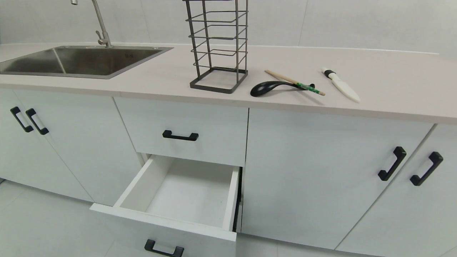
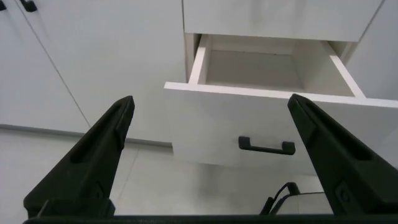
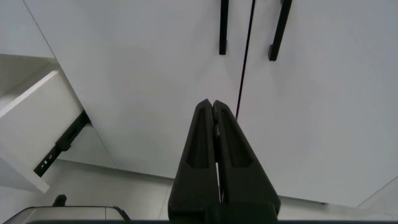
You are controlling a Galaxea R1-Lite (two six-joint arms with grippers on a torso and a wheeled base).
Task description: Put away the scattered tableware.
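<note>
On the pale countertop [image 1: 392,82] lie a black spoon [image 1: 267,87], a pair of wooden chopsticks [image 1: 295,82] with a green band resting across the spoon's handle, and a white knife [image 1: 341,85] with a black band further right. Below the counter, the lower white drawer [image 1: 178,194] stands pulled out with nothing inside it. My left gripper [image 2: 211,106] is open, low down and facing that drawer's front [image 2: 267,134] with its black handle [image 2: 266,147]. My right gripper [image 3: 213,109] is shut on nothing, facing the white cabinet doors [image 3: 298,112] to the right of the drawer.
A dark wire rack [image 1: 217,46] stands on the counter left of the spoon. A steel sink [image 1: 78,60] with a tap [image 1: 101,25] sits at the far left. The upper drawer [image 1: 182,132] is closed. Cabinet doors with black handles [image 1: 392,163] flank the drawers.
</note>
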